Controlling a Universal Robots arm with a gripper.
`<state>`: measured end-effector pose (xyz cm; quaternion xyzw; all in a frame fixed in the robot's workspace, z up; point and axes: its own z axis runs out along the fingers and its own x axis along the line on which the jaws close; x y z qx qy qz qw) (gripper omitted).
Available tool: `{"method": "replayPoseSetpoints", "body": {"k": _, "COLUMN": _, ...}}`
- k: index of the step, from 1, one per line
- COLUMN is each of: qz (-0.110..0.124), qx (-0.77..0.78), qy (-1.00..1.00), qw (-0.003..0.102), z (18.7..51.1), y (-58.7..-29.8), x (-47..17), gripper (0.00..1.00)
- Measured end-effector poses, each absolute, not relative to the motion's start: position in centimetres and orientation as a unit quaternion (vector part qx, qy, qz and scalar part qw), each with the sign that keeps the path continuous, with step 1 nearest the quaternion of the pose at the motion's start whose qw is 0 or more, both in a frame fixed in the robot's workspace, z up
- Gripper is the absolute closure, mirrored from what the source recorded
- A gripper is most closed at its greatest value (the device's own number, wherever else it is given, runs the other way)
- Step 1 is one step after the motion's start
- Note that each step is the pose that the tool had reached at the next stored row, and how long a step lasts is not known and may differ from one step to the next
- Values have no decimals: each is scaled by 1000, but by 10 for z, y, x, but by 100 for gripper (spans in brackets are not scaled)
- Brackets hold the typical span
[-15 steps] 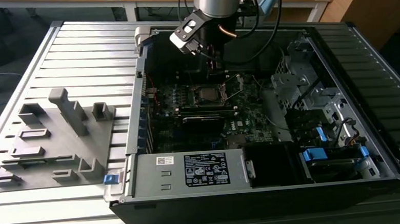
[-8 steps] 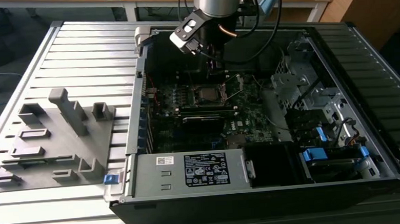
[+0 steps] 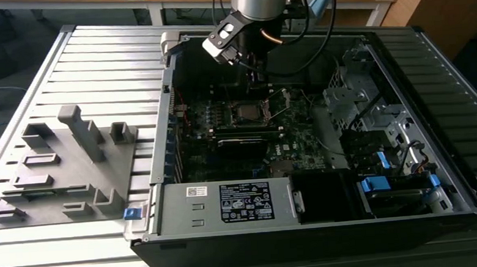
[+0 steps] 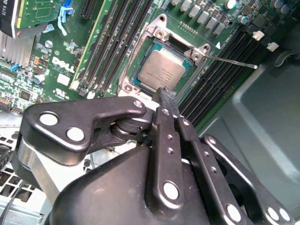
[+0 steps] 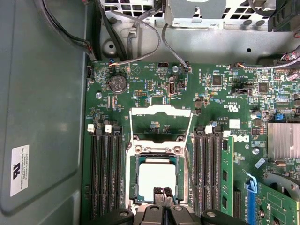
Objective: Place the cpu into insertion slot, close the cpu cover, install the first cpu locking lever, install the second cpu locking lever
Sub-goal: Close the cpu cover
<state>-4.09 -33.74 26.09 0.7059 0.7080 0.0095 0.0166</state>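
The cpu (image 5: 157, 176) lies flat in the insertion slot (image 5: 132, 180), its grey metal top showing; in the second wrist view the cpu (image 4: 161, 70) fills the silver-rimmed insertion slot (image 4: 129, 77). The cpu cover (image 5: 161, 110) stands swung open beyond the slot, and bare board is visible through its cut-out. One thin locking lever (image 4: 229, 61) juts out sideways, unlatched. My gripper (image 5: 163, 192) is shut with nothing between its fingers, the tips just above the cpu's near edge. The exterior view has my gripper (image 3: 254, 76) hanging over the slot (image 3: 246, 111) inside the open case.
Long black memory slots (image 5: 105, 173) flank the socket on both sides. A finned heat sink (image 5: 283, 140) and cables lie nearby. The labelled power supply box (image 3: 242, 200) sits at the case front, a drive cage (image 3: 376, 184) on the exterior view's right, a grey fixture tray (image 3: 61, 167) on its left.
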Motion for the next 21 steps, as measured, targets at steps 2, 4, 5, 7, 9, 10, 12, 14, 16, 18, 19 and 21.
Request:
{"method": "replayPoseSetpoints", "body": {"k": 2, "qz": 9, "qx": 706, "qy": 708, "qw": 17, "z": 261, "y": -337, "x": -40, "gripper": 89}}
{"method": "replayPoseSetpoints", "body": {"k": 4, "qz": 9, "qx": 706, "qy": 708, "qw": 17, "z": 261, "y": -337, "x": -38, "gripper": 89}}
{"method": "replayPoseSetpoints", "body": {"k": 5, "qz": 9, "qx": 706, "qy": 708, "qw": 17, "z": 261, "y": -337, "x": -37, "gripper": 89}}
{"method": "replayPoseSetpoints", "body": {"k": 7, "qz": 9, "qx": 706, "qy": 708, "qw": 17, "z": 261, "y": -337, "x": -35, "gripper": 89}}
{"method": "replayPoseSetpoints", "body": {"k": 9, "qz": 9, "qx": 706, "qy": 708, "qw": 17, "z": 261, "y": -337, "x": -32, "gripper": 89}}
{"method": "replayPoseSetpoints", "body": {"k": 10, "qz": 9, "qx": 706, "qy": 708, "qw": 17, "z": 261, "y": -337, "x": -30, "gripper": 89}}
{"method": "replayPoseSetpoints", "body": {"k": 12, "qz": 9, "qx": 706, "qy": 708, "qw": 17, "z": 261, "y": -337, "x": -27, "gripper": 89}}
{"method": "replayPoseSetpoints", "body": {"k": 14, "qz": 9, "qx": 706, "qy": 708, "qw": 17, "z": 261, "y": -337, "x": -24, "gripper": 89}}
{"method": "replayPoseSetpoints", "body": {"k": 16, "qz": 9, "qx": 706, "qy": 708, "qw": 17, "z": 261, "y": -337, "x": -24, "gripper": 89}}
{"method": "replayPoseSetpoints", "body": {"k": 18, "qz": 9, "qx": 706, "qy": 708, "qw": 17, "z": 261, "y": -337, "x": -24, "gripper": 89}}
{"method": "replayPoseSetpoints", "body": {"k": 19, "qz": 9, "qx": 706, "qy": 708, "qw": 17, "z": 261, "y": -337, "x": -24, "gripper": 89}}
{"method": "replayPoseSetpoints", "body": {"k": 21, "qz": 9, "qx": 706, "qy": 708, "qw": 17, "z": 262, "y": -337, "x": -24, "gripper": 89}}
